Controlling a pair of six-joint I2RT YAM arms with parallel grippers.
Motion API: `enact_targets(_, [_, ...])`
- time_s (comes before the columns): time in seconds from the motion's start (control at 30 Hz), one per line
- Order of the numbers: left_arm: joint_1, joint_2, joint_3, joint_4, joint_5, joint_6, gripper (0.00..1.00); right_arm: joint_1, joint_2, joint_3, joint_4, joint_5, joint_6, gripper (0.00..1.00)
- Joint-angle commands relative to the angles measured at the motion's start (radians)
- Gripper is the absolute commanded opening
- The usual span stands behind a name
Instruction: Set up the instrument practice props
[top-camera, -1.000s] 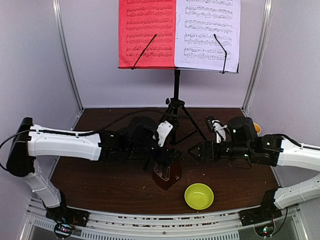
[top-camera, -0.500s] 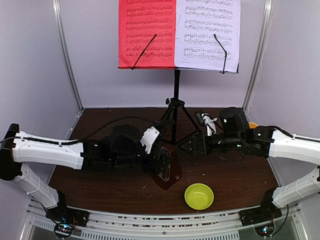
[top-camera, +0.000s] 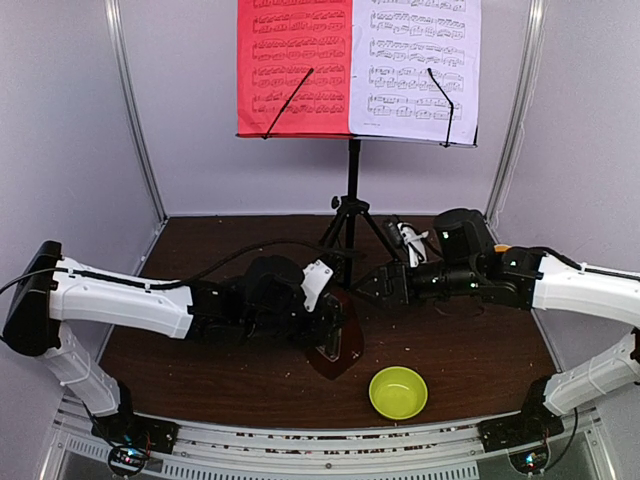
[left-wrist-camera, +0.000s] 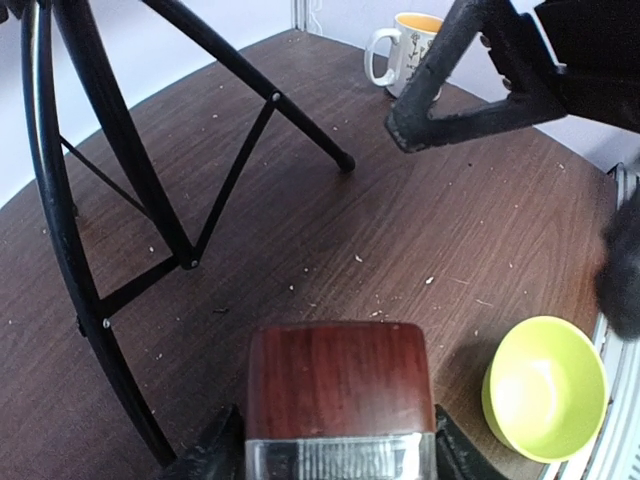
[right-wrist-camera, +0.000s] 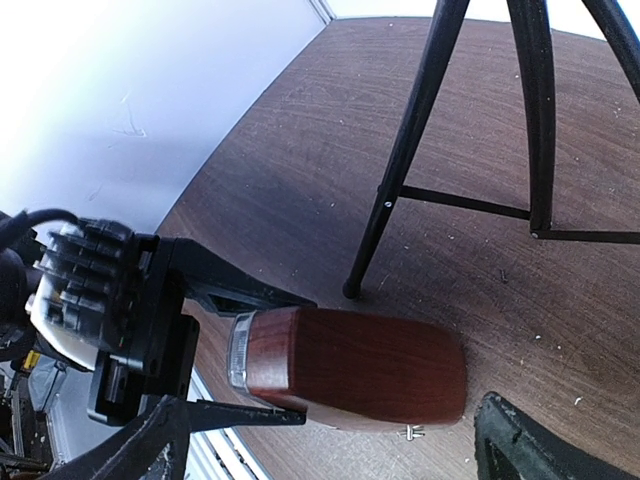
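Closing the left claw (top-camera: 328, 322) onto the toppled metronome (left-wrist-camera: 338, 380), now clamping its sides, probably for standing it upright, keeping the right claw (top-camera: 385, 290) spread apart just beyond.

This was a robotics lab cell. A dark brown wood-grain tabletop (top-camera: 200, 370) stood boxed in by plain pale panel walls (top-camera: 60, 120) and silver metal corner posts (top-camera: 135, 120). The white-and-black left arm (top-camera: 120, 300) and right arm (top-camera: 590, 290) were mounted on a slotted aluminium rail (top-camera: 300, 440) along the near edge.
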Motion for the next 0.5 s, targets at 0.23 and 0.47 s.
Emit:
enact_targets(0.23, [0.052,-0.043,-0.036,0.125,0.225,0.127,0.33,-0.016,-0.016,-0.007,-0.002,-0.030,-0.002,1.00])
enact_targets(0.47, [0.065,-0.051,-0.019,0.093,0.324,0.196,0.43,-0.016,0.027,0.004,0.006,-0.074,0.037,0.94])
